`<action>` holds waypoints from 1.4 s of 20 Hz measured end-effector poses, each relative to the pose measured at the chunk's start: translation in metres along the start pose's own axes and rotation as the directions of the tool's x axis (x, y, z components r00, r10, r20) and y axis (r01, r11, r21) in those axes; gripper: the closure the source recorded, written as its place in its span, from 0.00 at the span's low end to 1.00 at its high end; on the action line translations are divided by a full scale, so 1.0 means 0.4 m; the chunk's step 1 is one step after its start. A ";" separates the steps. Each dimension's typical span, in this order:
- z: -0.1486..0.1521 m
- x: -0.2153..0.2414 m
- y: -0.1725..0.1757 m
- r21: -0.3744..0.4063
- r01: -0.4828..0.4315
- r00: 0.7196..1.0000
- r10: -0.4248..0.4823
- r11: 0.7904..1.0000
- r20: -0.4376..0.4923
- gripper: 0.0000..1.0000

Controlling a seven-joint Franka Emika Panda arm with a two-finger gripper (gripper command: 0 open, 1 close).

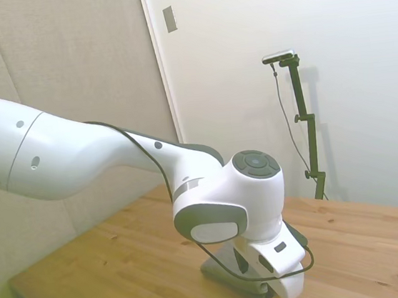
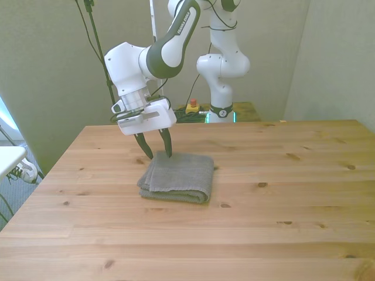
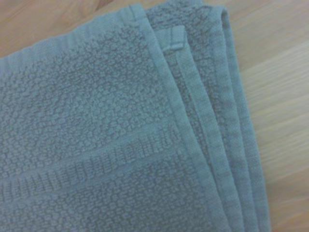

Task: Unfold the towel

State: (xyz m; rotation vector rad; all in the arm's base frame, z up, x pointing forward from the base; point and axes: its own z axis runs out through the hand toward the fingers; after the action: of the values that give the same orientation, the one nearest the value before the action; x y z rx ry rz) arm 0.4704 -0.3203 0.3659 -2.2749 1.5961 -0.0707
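A wooden table (image 2: 281, 193) is filling the foreground. A red and yellow button box (image 2: 191, 108) is sitting behind its far edge.

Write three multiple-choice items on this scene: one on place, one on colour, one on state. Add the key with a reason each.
1. In the front view, the tool is over the towel's
A. far edge, toward the front view's left
B. near edge
C. right end

2. The towel is
A. red
B. grey
C. white

3. The towel lies
A. spread flat
B. rolled up
C. folded in layers

Key: A, the fingers point down at that edge; B, grey terry in every view; C, stacked hems show in the wrist view.
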 end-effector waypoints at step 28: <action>-0.071 -0.025 -0.103 0.052 0.070 0.997 -0.069 0.996 -0.024 1.00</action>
State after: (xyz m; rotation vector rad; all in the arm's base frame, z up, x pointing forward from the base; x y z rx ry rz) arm 0.4969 -0.3063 0.4073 -2.2959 1.5078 -0.1541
